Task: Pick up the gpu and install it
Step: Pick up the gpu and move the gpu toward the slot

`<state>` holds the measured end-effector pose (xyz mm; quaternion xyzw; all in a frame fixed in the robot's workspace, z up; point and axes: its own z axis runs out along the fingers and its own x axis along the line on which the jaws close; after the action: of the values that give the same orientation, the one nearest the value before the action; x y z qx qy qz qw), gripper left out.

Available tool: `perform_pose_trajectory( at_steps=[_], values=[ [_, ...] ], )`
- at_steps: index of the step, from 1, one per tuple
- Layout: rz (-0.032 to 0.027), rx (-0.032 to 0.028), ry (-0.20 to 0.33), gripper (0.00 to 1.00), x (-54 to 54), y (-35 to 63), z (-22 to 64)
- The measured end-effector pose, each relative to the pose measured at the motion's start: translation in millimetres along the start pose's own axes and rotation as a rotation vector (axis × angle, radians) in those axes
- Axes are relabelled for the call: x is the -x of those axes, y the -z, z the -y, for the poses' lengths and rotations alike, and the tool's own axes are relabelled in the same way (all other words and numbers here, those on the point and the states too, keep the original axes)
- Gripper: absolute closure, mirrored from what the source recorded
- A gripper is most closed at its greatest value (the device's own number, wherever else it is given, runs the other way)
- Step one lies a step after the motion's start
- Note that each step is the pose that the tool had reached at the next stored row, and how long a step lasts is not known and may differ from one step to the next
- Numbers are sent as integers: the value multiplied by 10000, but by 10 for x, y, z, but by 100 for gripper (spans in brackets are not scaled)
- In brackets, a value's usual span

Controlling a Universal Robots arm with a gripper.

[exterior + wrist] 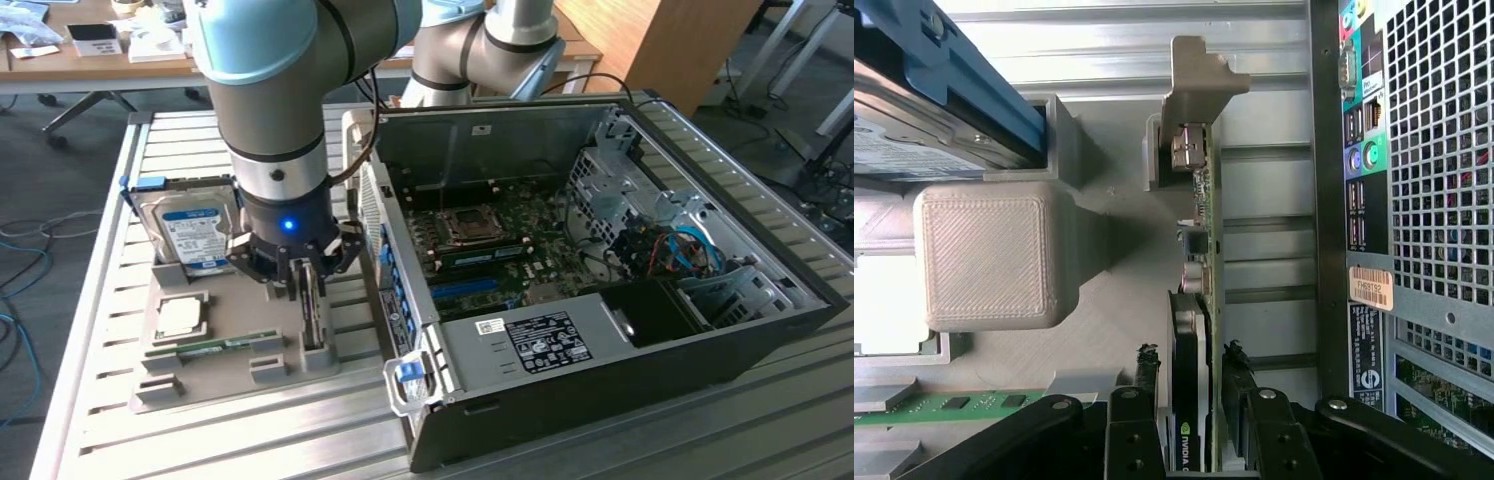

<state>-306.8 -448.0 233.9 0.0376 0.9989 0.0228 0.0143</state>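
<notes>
**End effector.** The gripper is lowered over the gpu, one finger on each side of the card. Its fingers are parted. They have closed part-way and stopped with the card between them, so it appears to be clamped. In the exterior view the gripper sits low over the grey holder.

**Task item.** The gpu stands on edge in a slot of the holder, its metal bracket at the end away from the fingers. It has not been lifted.

**Surroundings.** On the same holder are a hard drive, a processor and a memory stick. The open computer case lies just beside the holder, its motherboard exposed.

**Assessment.** The pick-up step is in hand and installation has not begun. In the inspector's judgement, a sound grasp calls for both fingers seated flat on the card's faces. A lift then calls for a straight pull along the slot, to avoid binding.
</notes>
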Motion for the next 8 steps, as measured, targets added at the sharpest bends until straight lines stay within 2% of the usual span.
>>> perform_pose_trajectory(
  at_steps=[8],
  values=[
    [2,0,0,61,2,0,16]
  ],
)
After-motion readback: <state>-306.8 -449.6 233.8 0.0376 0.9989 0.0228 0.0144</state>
